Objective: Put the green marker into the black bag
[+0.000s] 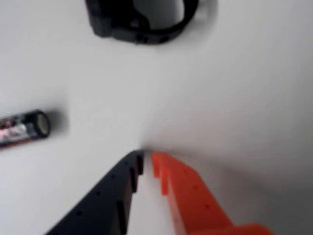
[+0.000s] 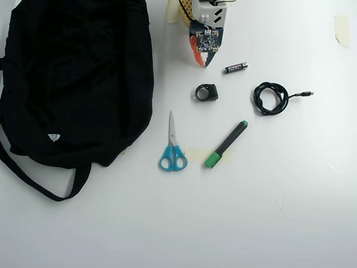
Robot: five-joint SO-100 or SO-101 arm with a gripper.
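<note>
Black and orange, my two fingers sit pressed nearly tip to tip with nothing between them, gripper (image 1: 146, 157) low over bare white table (image 2: 268, 212) as I move near the top of the overhead view. The marker (image 2: 226, 144) lies well below me, slanted, green cap toward the scissors (image 2: 172, 151), with the black ring (image 2: 206, 92) between us and the battery (image 1: 23, 128) just off to one side. The bag (image 2: 72, 78) slumps wide on the left, so I judge I must open up, reach past the ring, and carry leftward.
</note>
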